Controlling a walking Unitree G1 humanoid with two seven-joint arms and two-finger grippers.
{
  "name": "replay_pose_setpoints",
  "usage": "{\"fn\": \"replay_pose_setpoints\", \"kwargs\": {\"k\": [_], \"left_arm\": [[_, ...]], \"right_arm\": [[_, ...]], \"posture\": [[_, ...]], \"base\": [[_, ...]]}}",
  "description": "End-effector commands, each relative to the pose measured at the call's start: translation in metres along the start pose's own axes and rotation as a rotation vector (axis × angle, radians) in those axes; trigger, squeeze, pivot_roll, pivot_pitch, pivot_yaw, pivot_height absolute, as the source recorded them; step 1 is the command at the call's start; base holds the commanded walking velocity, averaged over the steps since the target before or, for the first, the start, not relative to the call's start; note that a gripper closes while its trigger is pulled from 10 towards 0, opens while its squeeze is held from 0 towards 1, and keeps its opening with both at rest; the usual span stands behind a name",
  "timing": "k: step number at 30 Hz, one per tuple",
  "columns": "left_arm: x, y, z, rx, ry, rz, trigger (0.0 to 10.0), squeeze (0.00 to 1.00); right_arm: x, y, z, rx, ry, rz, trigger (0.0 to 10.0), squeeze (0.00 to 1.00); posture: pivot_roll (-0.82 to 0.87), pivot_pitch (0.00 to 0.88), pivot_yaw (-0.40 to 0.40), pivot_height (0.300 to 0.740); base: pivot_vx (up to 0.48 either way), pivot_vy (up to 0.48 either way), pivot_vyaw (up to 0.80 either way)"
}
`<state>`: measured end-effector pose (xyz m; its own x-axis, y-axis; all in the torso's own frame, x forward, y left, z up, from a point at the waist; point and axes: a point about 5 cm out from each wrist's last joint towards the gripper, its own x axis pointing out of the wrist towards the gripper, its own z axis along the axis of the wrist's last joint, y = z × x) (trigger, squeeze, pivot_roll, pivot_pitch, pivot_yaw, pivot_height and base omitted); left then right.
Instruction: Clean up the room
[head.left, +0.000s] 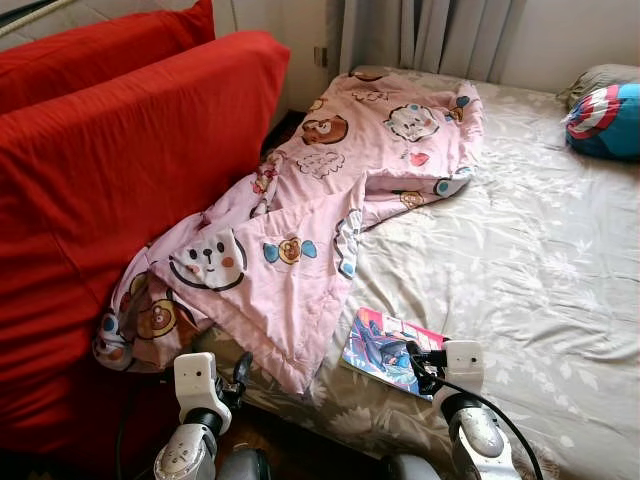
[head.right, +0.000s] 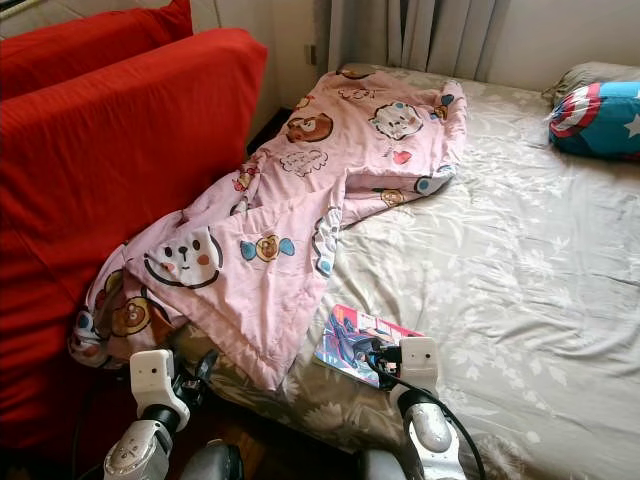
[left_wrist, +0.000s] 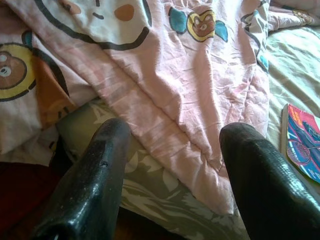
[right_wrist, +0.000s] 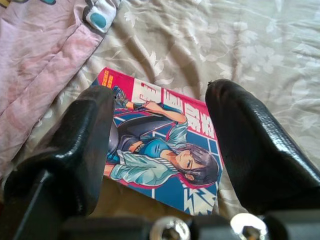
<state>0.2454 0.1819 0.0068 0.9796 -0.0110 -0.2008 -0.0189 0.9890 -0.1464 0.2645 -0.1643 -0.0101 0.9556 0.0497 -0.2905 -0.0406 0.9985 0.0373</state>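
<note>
A colourful comic book (head.left: 385, 350) lies flat near the front edge of the bed (head.left: 520, 250). My right gripper (head.left: 420, 368) hovers open just over its near end; in the right wrist view the book (right_wrist: 160, 145) lies between and beyond the two black fingers (right_wrist: 260, 145). A rumpled pink cartoon blanket (head.left: 330, 200) runs from the bed's far left corner down over the front edge. My left gripper (head.left: 240, 375) stands open at that front edge, its fingers (left_wrist: 95, 175) pointing at the blanket's lower corner (left_wrist: 200, 150).
Big red cushions (head.left: 110, 180) lean along the left side of the bed. A blue, red and white pillow (head.left: 605, 118) lies at the far right corner. Grey curtains (head.left: 430, 35) hang behind. Dark floor (head.left: 290, 450) shows below the bed edge.
</note>
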Motion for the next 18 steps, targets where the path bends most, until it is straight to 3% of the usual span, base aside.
{"fn": "replay_pose_setpoints", "kwargs": {"k": [1, 18], "left_arm": [[-0.0031, 0.0019, -0.0037, 0.005, 0.015, 0.004, 10.0, 0.0], [-0.0043, 0.0031, -0.0051, 0.008, 0.019, 0.007, 10.0, 0.0]], "right_arm": [[-0.0025, -0.0001, -0.0054, 0.004, 0.024, -0.006, 10.0, 0.0], [-0.0022, -0.0051, -0.0056, 0.004, 0.033, -0.047, 10.0, 0.0]], "posture": [[-0.04, 0.144, 0.0, 0.65], [-0.04, 0.147, 0.0, 0.65]], "base": [[0.0, 0.0, 0.0], [0.247, 0.0, 0.0]]}}
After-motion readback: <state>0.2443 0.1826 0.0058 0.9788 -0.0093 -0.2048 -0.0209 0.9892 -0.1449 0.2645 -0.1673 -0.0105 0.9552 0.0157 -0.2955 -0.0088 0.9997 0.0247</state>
